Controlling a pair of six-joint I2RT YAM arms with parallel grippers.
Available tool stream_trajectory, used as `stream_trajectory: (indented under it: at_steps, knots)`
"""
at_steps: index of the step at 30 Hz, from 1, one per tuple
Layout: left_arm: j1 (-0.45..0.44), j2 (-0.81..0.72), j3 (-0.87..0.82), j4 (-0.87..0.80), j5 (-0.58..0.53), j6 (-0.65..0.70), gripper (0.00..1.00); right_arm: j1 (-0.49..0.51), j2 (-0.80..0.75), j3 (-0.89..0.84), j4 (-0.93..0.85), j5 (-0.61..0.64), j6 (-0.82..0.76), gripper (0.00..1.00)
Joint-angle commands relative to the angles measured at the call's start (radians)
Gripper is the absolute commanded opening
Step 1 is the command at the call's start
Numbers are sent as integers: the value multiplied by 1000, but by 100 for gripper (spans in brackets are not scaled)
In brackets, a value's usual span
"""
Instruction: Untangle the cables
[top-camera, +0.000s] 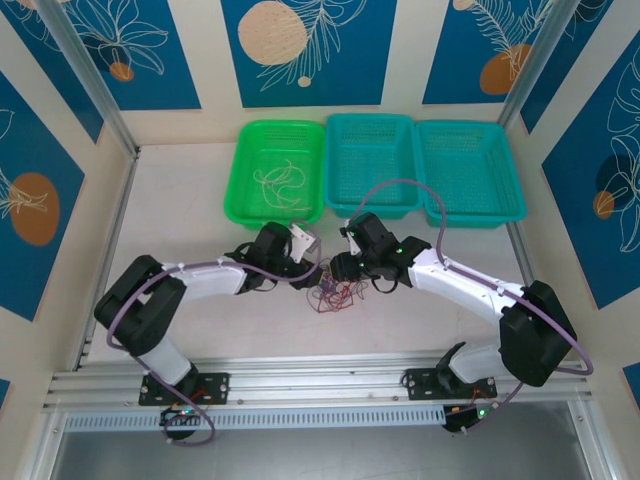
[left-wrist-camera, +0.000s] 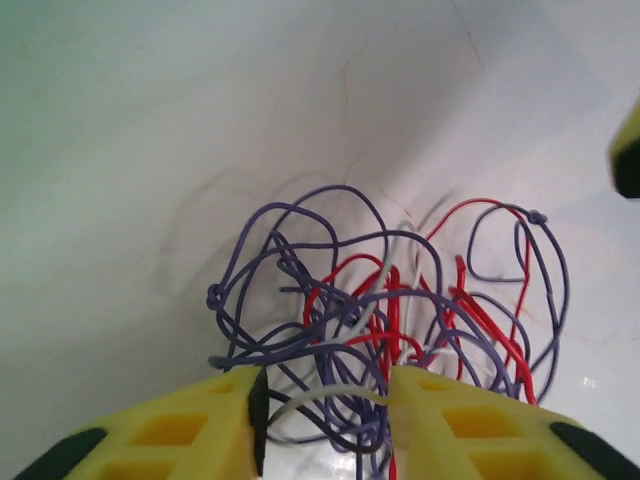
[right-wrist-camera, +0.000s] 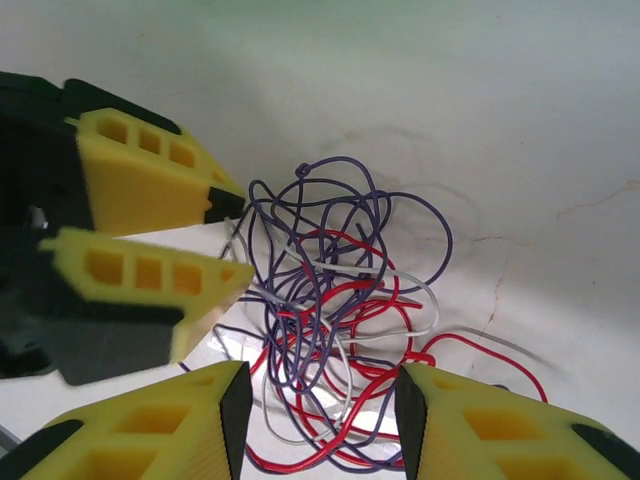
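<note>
The cables are a small knot of thin purple, red and whitish wires on the white table between my two grippers. In the left wrist view the cables lie just ahead of the left gripper. Its yellow jaws stand apart, and one whitish strand and some purple loops cross the gap. From the right wrist the same tangle sits under the right gripper, whose jaws are wide apart and hold nothing. The left gripper comes in from the left there, its tips at the knot's edge. From above, the left gripper and right gripper nearly meet.
A green basket at the back holds a few loose cream-white cables. Two teal baskets stand to its right. The right arm's thick mauve cord arcs over the teal baskets. Blue patterned walls enclose the table.
</note>
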Motion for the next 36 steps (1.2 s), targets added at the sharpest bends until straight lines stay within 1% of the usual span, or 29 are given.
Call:
stream_trajectory:
  at_steps: [1,3,4,8,12,15,16,18,19,22,23,27,29,32,36]
  knots:
    - [15,26,29,63,50,-30,20,-7,-18,-13,-25,6,13,44]
    - [16,26,26,67,54,-31,12,-6,-16,-20,-19,2,15,44]
    - [15,21,24,63,54,-29,9,-7,-15,-26,-14,-4,18,44]
    - [16,-16,-5,52,47,-26,1,0,-2,-79,63,-74,56,46]
    - [15,-49,-34,55,48,-35,0,18,66,-98,128,-97,120,61]
    - [15,-71,-56,72,62,-51,0,29,155,-59,133,-111,150,61]
    - [15,-77,-63,77,66,-53,0,33,182,-47,133,-110,160,59]
    - [16,-94,-78,77,64,-54,0,32,227,-31,129,-89,183,48]
    - [16,-101,-84,71,55,-53,0,27,242,-27,124,-75,193,41]
    - [17,-134,-112,43,13,-43,0,-9,260,-30,95,-41,224,14]
    - [22,-143,-122,27,-10,-42,0,-24,253,-40,92,-36,229,10]
    - [60,-179,-162,-35,-88,-62,0,-88,210,-84,67,-26,231,5]
    - [100,-211,-202,-21,-90,-85,0,-129,187,-104,35,-12,236,1]
    - [148,-265,-237,-20,-85,-93,0,-197,148,-139,12,-5,245,1]
    - [187,-319,-247,-66,-90,-64,0,-281,88,-187,5,-6,261,1]
